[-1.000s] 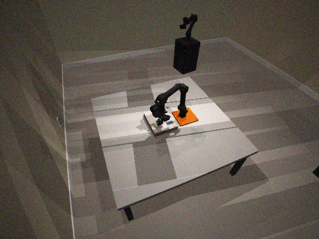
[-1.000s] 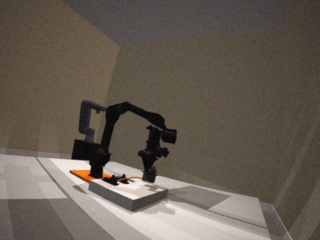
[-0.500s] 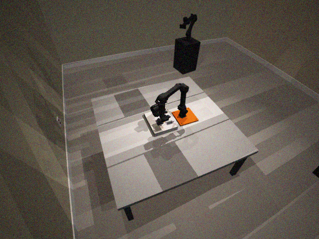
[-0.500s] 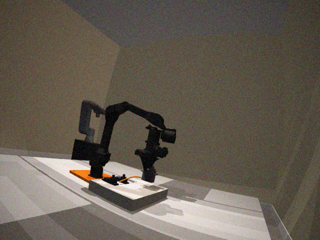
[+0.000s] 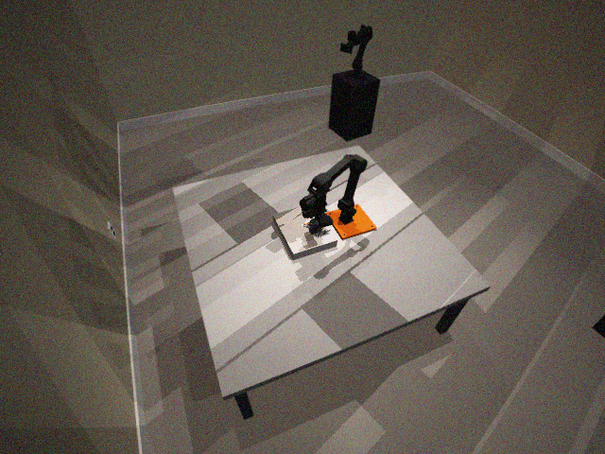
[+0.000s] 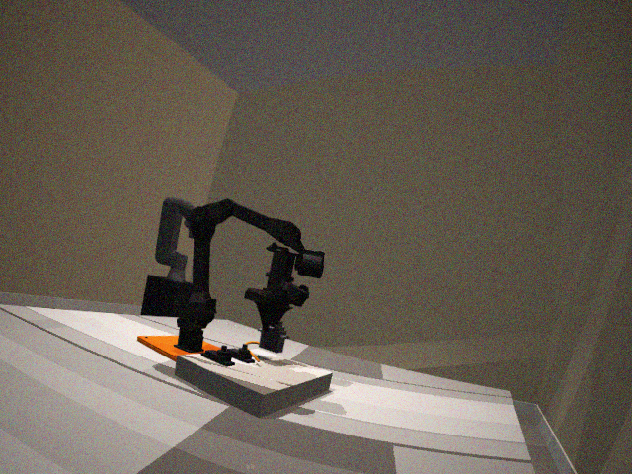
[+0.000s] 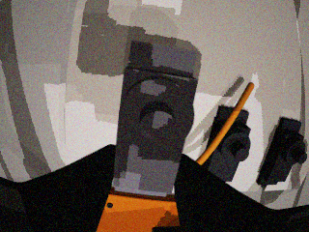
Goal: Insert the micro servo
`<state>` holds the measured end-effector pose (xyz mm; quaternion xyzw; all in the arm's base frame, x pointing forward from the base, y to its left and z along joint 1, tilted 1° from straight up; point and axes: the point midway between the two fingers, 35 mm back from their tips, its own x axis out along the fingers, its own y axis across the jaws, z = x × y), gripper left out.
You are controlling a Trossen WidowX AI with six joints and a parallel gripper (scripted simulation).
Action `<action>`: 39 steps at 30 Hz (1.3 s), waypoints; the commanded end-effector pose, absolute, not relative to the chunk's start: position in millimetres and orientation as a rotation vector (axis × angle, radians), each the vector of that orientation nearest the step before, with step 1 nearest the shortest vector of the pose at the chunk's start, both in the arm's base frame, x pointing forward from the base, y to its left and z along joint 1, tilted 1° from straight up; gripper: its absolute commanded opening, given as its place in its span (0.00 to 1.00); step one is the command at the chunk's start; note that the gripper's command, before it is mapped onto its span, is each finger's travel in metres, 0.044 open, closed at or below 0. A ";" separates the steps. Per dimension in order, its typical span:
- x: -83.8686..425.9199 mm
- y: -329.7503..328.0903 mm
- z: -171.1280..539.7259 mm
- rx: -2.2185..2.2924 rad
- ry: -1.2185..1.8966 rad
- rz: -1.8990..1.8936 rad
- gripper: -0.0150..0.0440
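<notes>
My gripper [image 5: 319,226] [image 6: 273,339] [image 7: 146,158] points down over the pale deck [image 5: 293,237] [image 6: 298,376] [image 7: 275,43] and is shut on the dark micro servo [image 7: 166,132]. In the wrist view the servo's round output boss faces the camera, so it points up. An orange cable [image 6: 252,350] [image 7: 226,127] shows to the right of the fingers and slants over the deck. The servo is low over the deck's far part in the exterior view; whether it touches cannot be told. The marked pocket and side notch cannot be made out, and the ears' seating is not visible.
Two black servo-like parts, the nearer one [image 6: 219,355] [image 7: 286,150] and the other [image 6: 242,353] [image 7: 227,161], stand on the deck beside the gripper. The arm stands on an orange base plate [image 5: 362,223] [image 6: 159,344] [image 7: 137,215] beside the deck. Patchy shadows cross the table [image 5: 273,337].
</notes>
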<state>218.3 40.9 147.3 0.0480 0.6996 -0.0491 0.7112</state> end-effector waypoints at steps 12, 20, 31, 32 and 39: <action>180.2 45.8 143.1 0.111 1.552 -0.113 0.25; 181.1 45.8 130.7 0.111 1.552 -0.113 0.25; 181.2 45.8 126.7 0.111 1.552 -0.113 0.25; 181.2 45.8 126.7 0.111 1.552 -0.113 0.25; 181.3 45.8 122.6 0.111 1.552 -0.113 0.25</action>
